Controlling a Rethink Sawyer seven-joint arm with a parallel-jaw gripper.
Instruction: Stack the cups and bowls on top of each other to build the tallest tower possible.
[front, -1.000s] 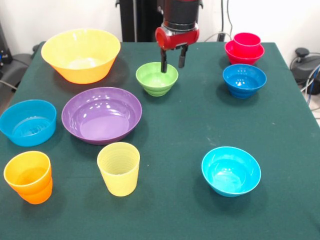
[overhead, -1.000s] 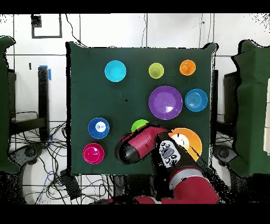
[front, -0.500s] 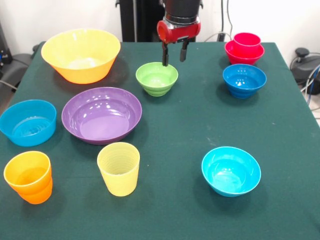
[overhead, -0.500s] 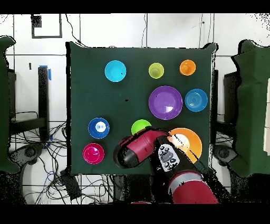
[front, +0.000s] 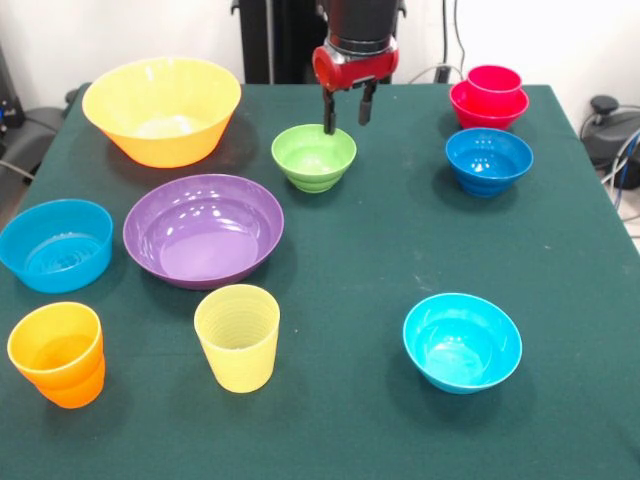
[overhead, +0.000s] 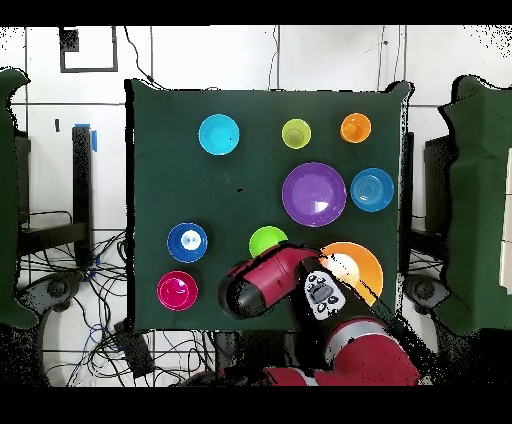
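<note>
My gripper (front: 348, 118) is open and empty, just above the far rim of the small lime green bowl (front: 314, 157); in the overhead view it shows beside the arm (overhead: 262, 283). The red tumbler (front: 494, 80) is nested in the red bowl (front: 487, 108) at the far right. The dark blue bowl (front: 488, 160) stands in front of that stack. The large yellow-orange bowl (front: 162, 108), purple bowl (front: 204, 229), light blue straight-sided bowl (front: 55, 244), orange cup (front: 57, 353), pale yellow ribbed cup (front: 238, 336) and cyan bowl (front: 462, 341) stand apart.
All things stand on a dark green table (front: 380, 250). Cables and a black fixture (front: 612, 125) lie off its right edge. In the overhead view the lime green bowl (overhead: 267, 240) shows beside the arm.
My gripper has moved level to just above the lime green bowl's far rim, still open and empty. The bowls and cups have not moved.
</note>
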